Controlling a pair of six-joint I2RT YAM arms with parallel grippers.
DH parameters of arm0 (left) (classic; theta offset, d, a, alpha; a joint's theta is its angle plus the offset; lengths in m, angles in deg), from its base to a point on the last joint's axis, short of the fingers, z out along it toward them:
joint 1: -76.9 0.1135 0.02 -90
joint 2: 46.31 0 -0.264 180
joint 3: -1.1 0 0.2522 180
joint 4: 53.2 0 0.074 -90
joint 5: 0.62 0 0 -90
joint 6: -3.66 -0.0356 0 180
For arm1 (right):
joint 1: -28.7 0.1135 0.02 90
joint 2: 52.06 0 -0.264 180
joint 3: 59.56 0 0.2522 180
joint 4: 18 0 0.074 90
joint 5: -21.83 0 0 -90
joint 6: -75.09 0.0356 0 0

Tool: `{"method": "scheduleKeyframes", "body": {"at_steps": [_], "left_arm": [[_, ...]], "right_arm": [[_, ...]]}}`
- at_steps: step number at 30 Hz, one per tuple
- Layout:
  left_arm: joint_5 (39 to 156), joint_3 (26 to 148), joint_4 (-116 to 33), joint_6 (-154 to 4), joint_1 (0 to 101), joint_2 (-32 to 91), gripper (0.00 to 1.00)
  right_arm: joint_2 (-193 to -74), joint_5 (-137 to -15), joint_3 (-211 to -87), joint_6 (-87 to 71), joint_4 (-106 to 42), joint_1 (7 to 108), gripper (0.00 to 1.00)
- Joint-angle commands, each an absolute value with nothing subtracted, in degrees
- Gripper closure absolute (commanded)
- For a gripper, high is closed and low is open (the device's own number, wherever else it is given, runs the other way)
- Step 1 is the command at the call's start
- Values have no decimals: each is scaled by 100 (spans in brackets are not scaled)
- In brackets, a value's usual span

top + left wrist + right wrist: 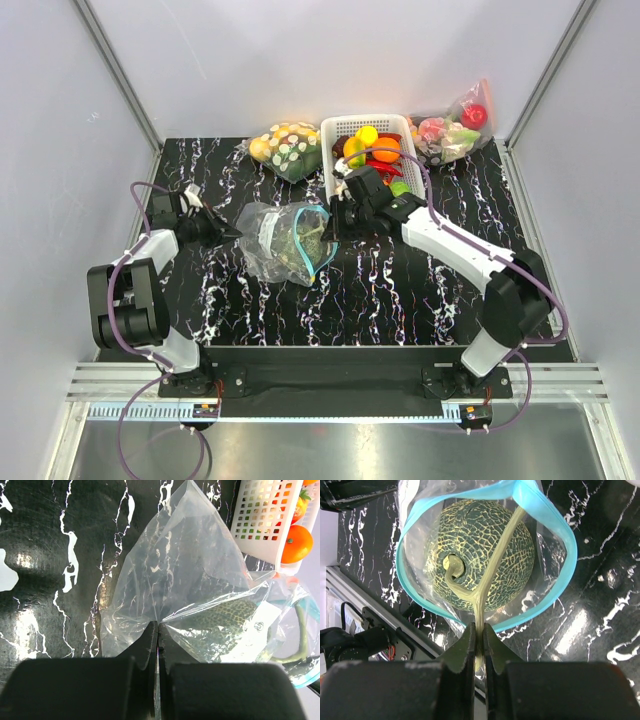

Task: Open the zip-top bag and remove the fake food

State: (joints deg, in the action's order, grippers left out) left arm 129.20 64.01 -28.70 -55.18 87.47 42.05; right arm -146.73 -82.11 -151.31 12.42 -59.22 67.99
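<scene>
**Melon pinched by its stem at the open mouth of the bag**

On the left, the left gripper [213,231] is pressed together on a fold of clear plastic at the closed end of the zip-top bag [280,240]. Its wrist view shows the film caught between the fingers [146,644] and fanning away from them. The bag lies on the black marbled table [420,290] between the two arms, with its long axis running left to right. Its teal zip strip [565,535] is parted into a wide loop facing right, so the mouth is open. Inside sits the fake food, a dark green netted melon [480,555], not yet out of the loop. Its pale stem [494,565] reaches out through the mouth, and the right gripper [479,632] pinches the stem's end just outside the strip. Further right and behind stands a white basket [340,122] with an orange [296,544] in it.

The coming move likely turns on one line — the melon lies left of the right gripper, with the mouth toward it. A pull rightward along the bag's axis should draw the melon out while the left gripper anchors the far end. The right arm is the nearer.
</scene>
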Motion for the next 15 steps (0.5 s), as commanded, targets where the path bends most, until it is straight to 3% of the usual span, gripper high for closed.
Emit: {"method": "scheduleKeyframes", "body": {"at_steps": [1,15], "left_arm": [[12841,6619,-2951,-5584,8806,4237,100],[12340,6848,-2345,-5803,8894,4211,100]], "right_arm": [[-14312,-7969,-15382,1304,-6146,6834,100],[-13670,-7696,-15821,821,-6884,6457,100]]}}
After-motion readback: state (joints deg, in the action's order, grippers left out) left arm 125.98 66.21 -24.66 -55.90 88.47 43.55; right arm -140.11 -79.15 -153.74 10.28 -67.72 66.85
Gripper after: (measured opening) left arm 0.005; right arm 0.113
